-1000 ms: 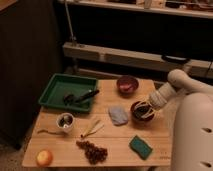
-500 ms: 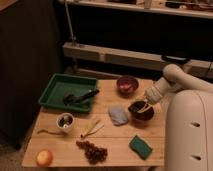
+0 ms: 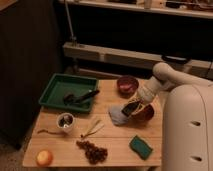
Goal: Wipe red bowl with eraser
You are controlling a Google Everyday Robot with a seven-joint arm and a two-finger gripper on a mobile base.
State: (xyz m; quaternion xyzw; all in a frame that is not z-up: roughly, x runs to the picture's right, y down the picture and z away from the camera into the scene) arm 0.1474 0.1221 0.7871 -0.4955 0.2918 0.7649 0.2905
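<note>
One wooden counter (image 3: pixel 115 142) carries everything, and the red bowl (image 3: pixel 146 113) sits close to its right edge, near the robot's white body. The hand (image 3: pixel 131 108) is down at the bowl's left rim, over the bowl's mouth, with the eraser (image 3: pixel 131 107) showing as a dark block at its tip; whether the hand is clamped on the eraser or merely against it cannot be told here.

A grey cloth (image 3: pixel 117 115) lies touching the bowl's left side, just under the hand. The maroon bowl (image 3: pixel 127 84) stands near, toward the counter's back edge. A green sponge (image 3: pixel 141 147) lies near the front right corner, apart from the bowl.

The open room is in the middle of the counter, between the cloth and the green tray (image 3: pixel 55 92) at the back left, which holds dark utensils. Further left sit a small white cup (image 3: pixel 65 121) and a pale stalk-like thing (image 3: pixel 92 128); a bunch of grapes (image 3: pixel 92 151) and an apple (image 3: pixel 44 158) lie along the front edge, well apart from the red bowl.
</note>
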